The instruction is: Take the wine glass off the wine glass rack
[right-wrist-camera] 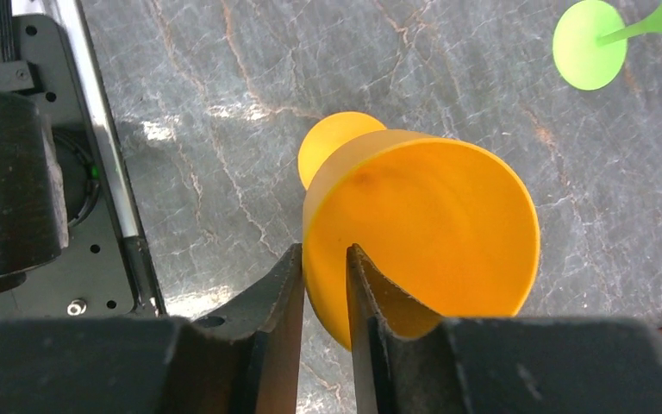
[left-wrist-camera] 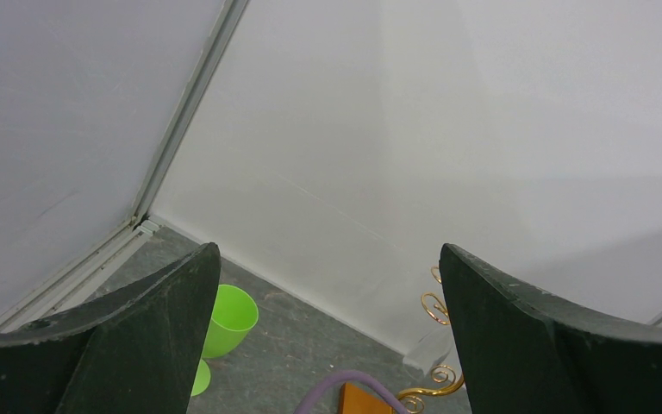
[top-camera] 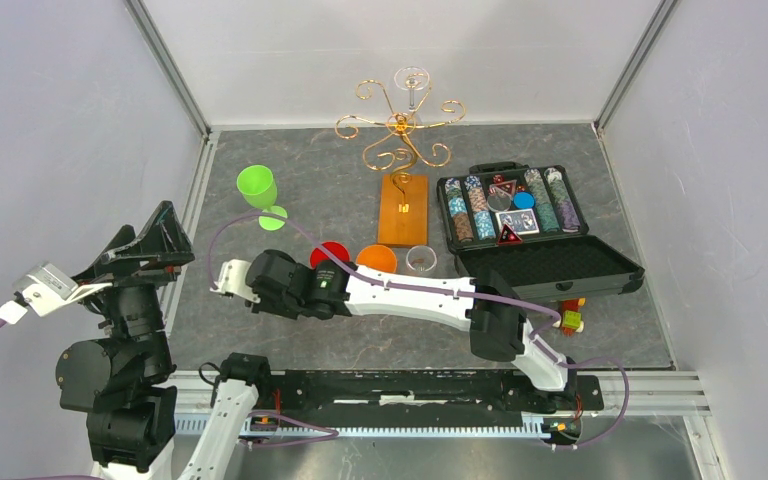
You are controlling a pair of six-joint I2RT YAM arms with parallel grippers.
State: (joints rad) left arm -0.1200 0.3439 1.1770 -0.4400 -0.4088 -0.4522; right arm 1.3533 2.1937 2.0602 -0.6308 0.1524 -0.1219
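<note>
Yellow-orange plastic wine glass (right-wrist-camera: pixel 431 224) off its stand, rim loose between the fingers of my right gripper (right-wrist-camera: pixel 323 254), over the grey marbled table (right-wrist-camera: pixel 224 103), gold wire wine glass rack (top-camera: pixel 400 125) on its wooden base well apart at the back, my left gripper (left-wrist-camera: pixel 327 345) spread wide, empty.

- You will find no text, brand or number that can be read in any of the three views.
- The card (top-camera: pixel 517 222) in the open black case (top-camera: pixel 550 268) carries marks too small to read.
</note>
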